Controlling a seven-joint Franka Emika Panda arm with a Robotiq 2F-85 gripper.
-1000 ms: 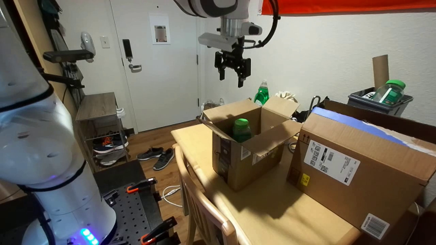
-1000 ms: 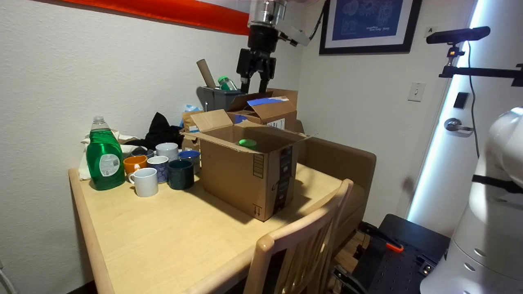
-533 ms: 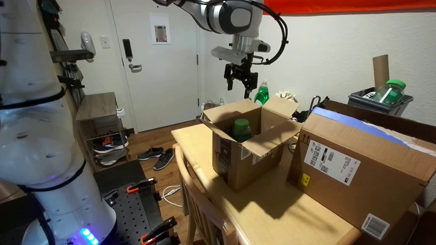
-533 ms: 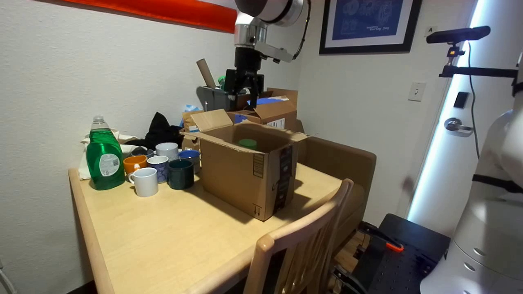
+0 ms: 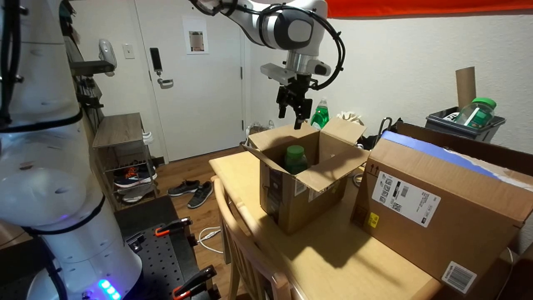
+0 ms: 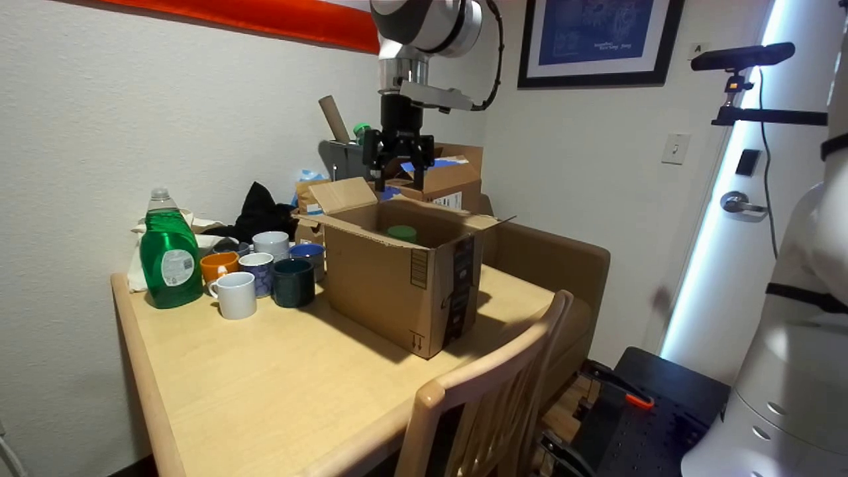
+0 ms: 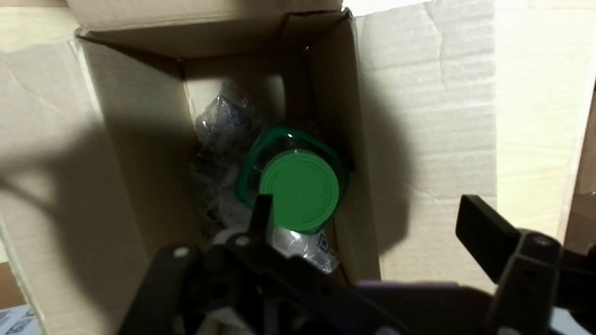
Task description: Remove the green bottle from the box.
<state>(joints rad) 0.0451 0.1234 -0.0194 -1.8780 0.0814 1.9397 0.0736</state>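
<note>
End effector [image 6: 399,185] gapes above box [image 6: 377,285]; inside, green bottle's [image 5: 296,162] cap [image 7: 299,191] bears lettering [image 7: 325,182].

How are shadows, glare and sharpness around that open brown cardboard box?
Wrist view: shadows darken the brown cardboard box inside and on both side flaps, the crumpled clear plastic shows glare, and lettering on the round bright green plastic cap is too soft to read fully. In both exterior views, shadow lies on the pale wooden tabletop.

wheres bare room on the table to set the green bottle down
Widest bare tabletop: between the mugs, the box and the chair. Another patch, partly shadowed: between the box and the larger carton. Crowded: where mugs cluster between dish soap and box.
</note>
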